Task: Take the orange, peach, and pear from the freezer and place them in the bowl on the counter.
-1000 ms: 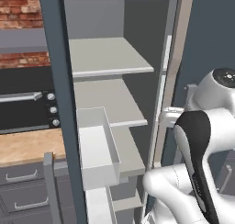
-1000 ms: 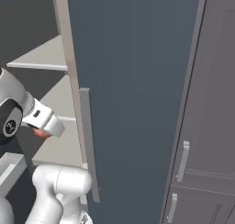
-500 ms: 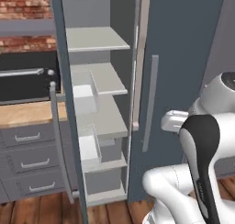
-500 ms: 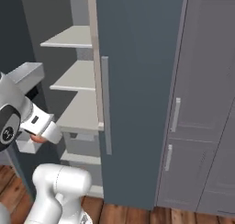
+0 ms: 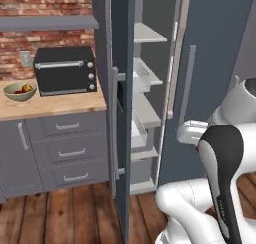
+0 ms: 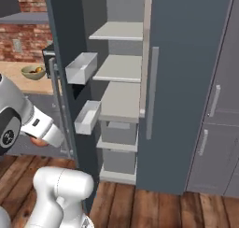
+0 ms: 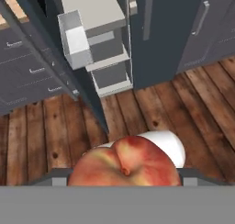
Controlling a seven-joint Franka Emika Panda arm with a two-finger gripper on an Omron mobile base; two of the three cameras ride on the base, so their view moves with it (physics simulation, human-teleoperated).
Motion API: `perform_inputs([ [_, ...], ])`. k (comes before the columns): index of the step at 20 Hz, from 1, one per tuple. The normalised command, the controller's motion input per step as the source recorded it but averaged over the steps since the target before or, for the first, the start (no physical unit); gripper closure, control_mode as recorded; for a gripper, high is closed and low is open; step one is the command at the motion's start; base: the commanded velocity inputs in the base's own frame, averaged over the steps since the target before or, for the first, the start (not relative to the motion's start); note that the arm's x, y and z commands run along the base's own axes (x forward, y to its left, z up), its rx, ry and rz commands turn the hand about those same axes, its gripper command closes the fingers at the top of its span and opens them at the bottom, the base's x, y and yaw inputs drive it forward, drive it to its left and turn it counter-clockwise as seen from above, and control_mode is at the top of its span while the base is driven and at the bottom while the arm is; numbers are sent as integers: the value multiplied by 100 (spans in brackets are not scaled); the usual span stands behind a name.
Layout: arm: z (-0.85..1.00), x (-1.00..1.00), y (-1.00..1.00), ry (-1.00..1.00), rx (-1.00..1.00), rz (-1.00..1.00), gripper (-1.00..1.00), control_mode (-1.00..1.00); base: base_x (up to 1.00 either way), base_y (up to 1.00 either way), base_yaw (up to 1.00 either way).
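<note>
A blushed salmon-and-yellow peach (image 7: 124, 162) above brown plank flooring (image 7: 183, 103). The freezer (image 6: 186, 59) is slate-grey, its shelves (image 6: 122, 98) pale grey. Red brick wall (image 5: 45, 3).

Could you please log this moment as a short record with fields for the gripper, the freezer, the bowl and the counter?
gripper: shut on a peach, salmon-pink with yellow patches, seen close in the hand view
freezer: door swung open, pale shelves and white door bins showing
bowl: on the counter, left of the black oven, already holding fruit
counter: beige top over grey drawers, brick wall behind
</note>
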Motion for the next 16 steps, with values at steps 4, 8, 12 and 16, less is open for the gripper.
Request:
perform_inputs([
  [4,0,0,0,0,0,0,100,100,4,100,0],
  [8,0,0,0,0,0,0,100,100,34,100,0],
  [12,0,0,0,0,0,0,100,100,57,100,0],
  [16,0,0,0,0,0,0,100,100,97,100,0],
])
